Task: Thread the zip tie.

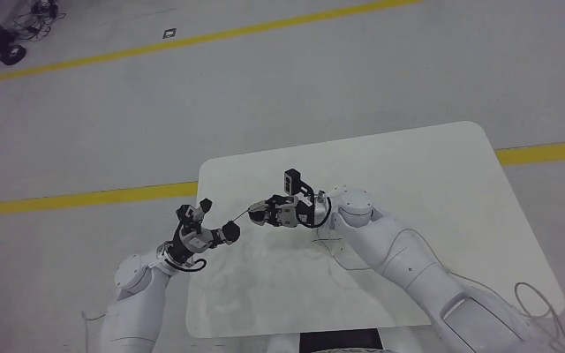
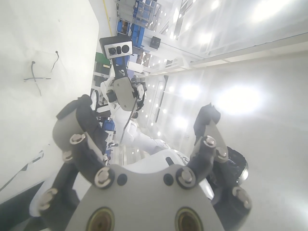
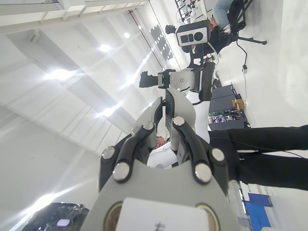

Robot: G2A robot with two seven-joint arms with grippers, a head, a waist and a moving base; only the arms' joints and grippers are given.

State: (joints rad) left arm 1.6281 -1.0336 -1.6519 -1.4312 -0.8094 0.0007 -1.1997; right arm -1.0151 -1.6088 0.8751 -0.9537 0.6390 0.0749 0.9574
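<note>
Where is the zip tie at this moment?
In the top view, the zip tie sticks out of the right claw above the table, near its left edge, its free end pointing at the open left claw.

Counts: 1 table (image 1: 441, 176). 2 grippers above it: left gripper (image 1: 218, 218), right gripper (image 1: 255, 212). 1 zip tie (image 1: 243, 217) between them. Loose ties (image 2: 34, 79) on the table: at least 3, exact count unclear. 2 yellow lines (image 1: 221, 36) on the floor beyond the table.

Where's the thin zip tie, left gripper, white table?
thin zip tie (image 1: 241, 216): top view, mid-strand.
left gripper (image 1: 218, 219): top view, midway between its open fingers.
white rounded table (image 1: 441, 168): top view, bare surface.
</note>
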